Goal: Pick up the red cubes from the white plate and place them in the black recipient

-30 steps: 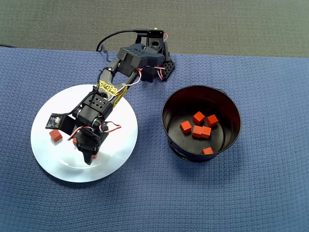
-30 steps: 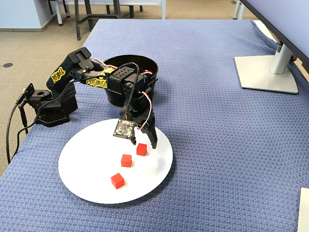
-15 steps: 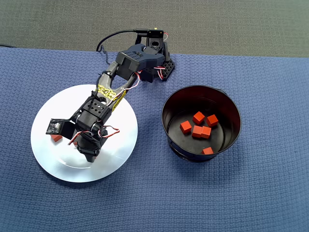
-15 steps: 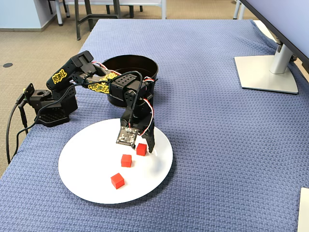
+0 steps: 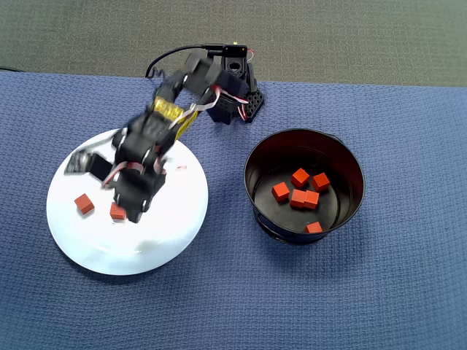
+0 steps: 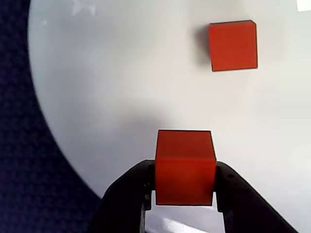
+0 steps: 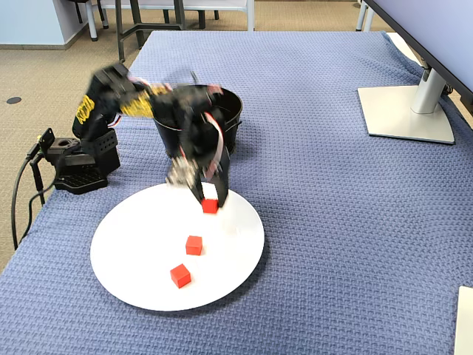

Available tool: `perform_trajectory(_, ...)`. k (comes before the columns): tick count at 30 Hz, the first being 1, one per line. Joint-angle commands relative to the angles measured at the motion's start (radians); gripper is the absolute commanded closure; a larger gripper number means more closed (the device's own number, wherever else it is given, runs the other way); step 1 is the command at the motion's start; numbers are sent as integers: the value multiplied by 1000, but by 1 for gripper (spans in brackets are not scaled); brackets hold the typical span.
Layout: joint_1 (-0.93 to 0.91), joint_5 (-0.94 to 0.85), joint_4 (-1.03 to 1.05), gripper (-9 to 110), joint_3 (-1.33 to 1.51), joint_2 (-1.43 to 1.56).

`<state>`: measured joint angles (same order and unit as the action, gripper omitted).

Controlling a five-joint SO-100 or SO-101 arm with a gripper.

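Note:
My gripper (image 6: 184, 171) is shut on a red cube (image 6: 184, 155), which sits between its black fingers (image 6: 131, 191) low over the white plate (image 6: 121, 73). A second red cube (image 6: 233, 45) lies on the plate ahead. In the fixed view the gripper (image 7: 210, 198) holds its cube (image 7: 210, 206) at the plate's far part, and two loose cubes (image 7: 194, 245) (image 7: 179, 276) lie nearer on the plate (image 7: 133, 251). In the overhead view the gripper (image 5: 135, 209) hides the held cube, and the two loose cubes (image 5: 84, 203) (image 5: 117, 212) show on the plate (image 5: 160, 240). The black recipient (image 5: 252, 164) holds several red cubes (image 5: 300, 177).
The arm's base (image 5: 237, 95) stands at the edge of the blue cloth (image 5: 219, 306). In the fixed view the black pot (image 7: 233, 103) stands just behind the arm, and a monitor stand (image 7: 406, 111) sits at the far right.

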<state>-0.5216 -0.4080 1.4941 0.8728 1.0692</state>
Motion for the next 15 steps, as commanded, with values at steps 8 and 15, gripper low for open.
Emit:
perform_trajectory(8,250,46,3,102,561,867)
perform_trajectory(15,673,199,12,99,706,979)
